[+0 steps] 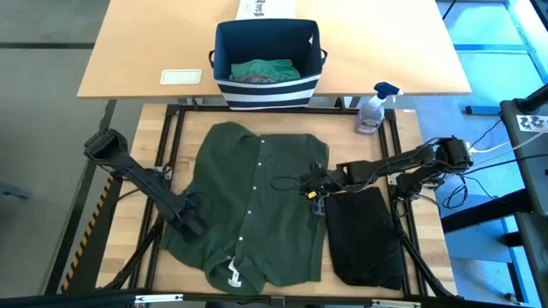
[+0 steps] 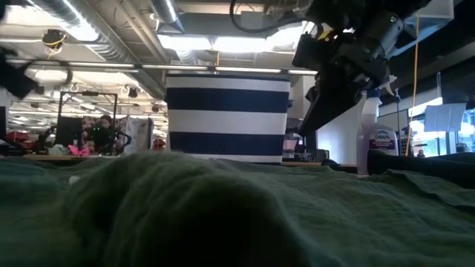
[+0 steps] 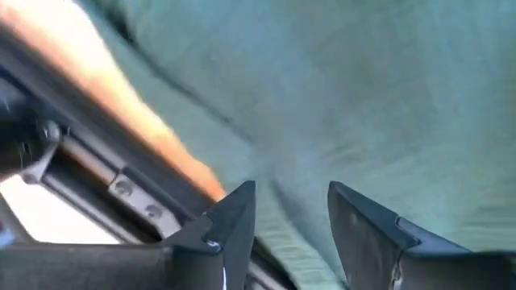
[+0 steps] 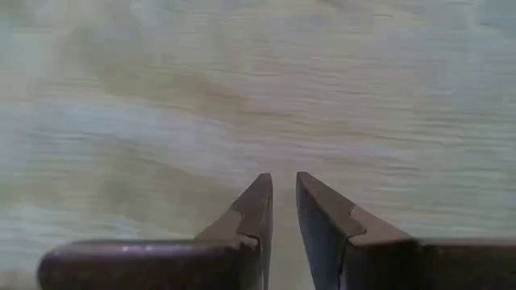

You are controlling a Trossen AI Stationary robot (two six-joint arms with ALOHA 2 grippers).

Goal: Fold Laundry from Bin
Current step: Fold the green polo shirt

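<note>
A dark green shirt point(image 1: 257, 205) lies spread on the table point(image 1: 163, 120), near the bin point(image 1: 267, 64). The left gripper point(image 1: 193, 224) stands released at its left edge; the right gripper point(image 1: 313, 190), nearly closed, sits at its right edge, its grip unclear.

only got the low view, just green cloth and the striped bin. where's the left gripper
Observer: The left gripper sits at the left edge of the dark green shirt, which is spread on the table, and its fingers are open.
Operator: and the right one
Observer: The right gripper is at the shirt's right edge, beside a folded black garment.
Operator: anything left in the bin
Observer: Yes, the bin holds a teal-green garment.
</note>
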